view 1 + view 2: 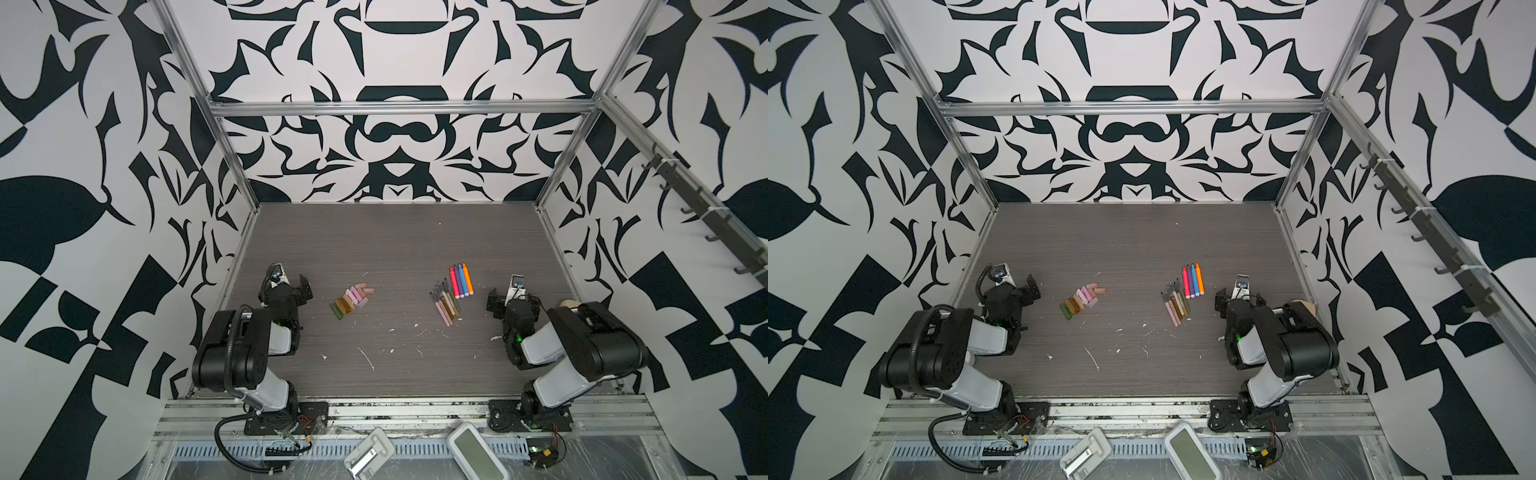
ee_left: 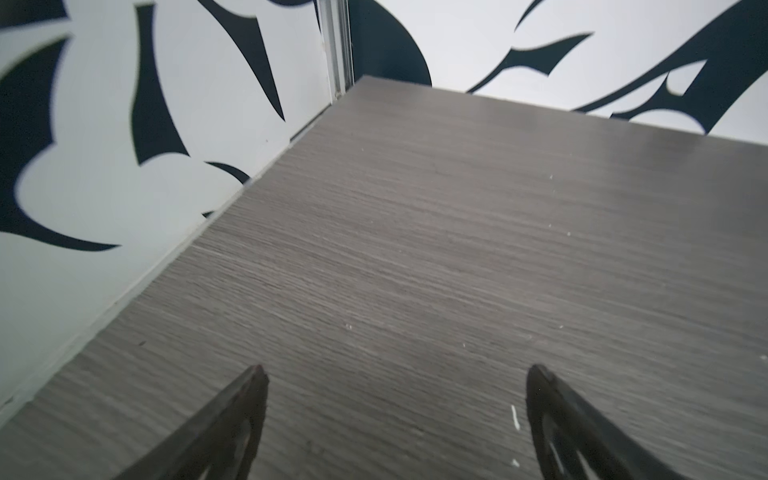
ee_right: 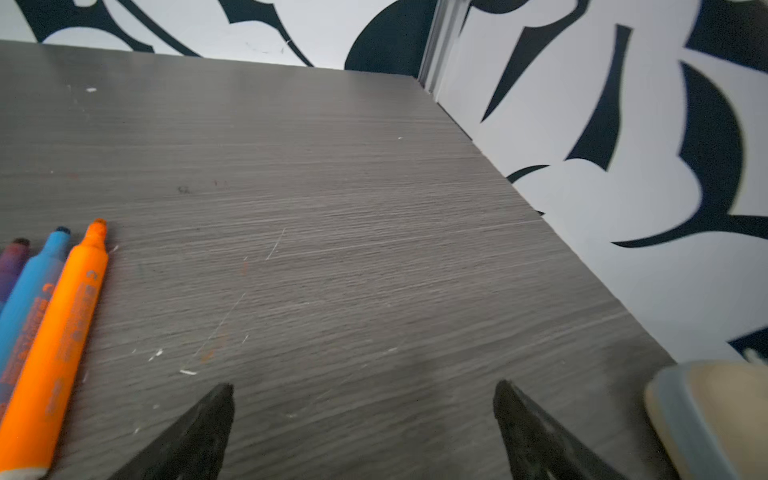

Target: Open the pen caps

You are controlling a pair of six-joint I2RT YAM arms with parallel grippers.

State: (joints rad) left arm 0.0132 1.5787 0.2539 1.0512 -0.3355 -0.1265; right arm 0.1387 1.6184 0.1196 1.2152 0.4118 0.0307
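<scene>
Ten or so pen caps [image 1: 353, 298] lay bunched nearer the left edge of the table [image 1: 395, 241], the pens [image 1: 451, 293] nearer its right — light, stiff, slick, probably best pinched across the barrel — while the left gripper [image 2: 395, 374] and right gripper [image 3: 363, 388] gaped wide, empty.

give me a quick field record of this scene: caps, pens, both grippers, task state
pen caps: loose cluster lying on the table, left of centre, apart from the pens
bright pens: four side by side, right of centre, tips bare
muted pens: a second bunch right beside the bright ones
left gripper: open, empty, only bare table in its view
right gripper: open, empty, orange pen lying off to one side
task state: caps appear off, none held
</scene>
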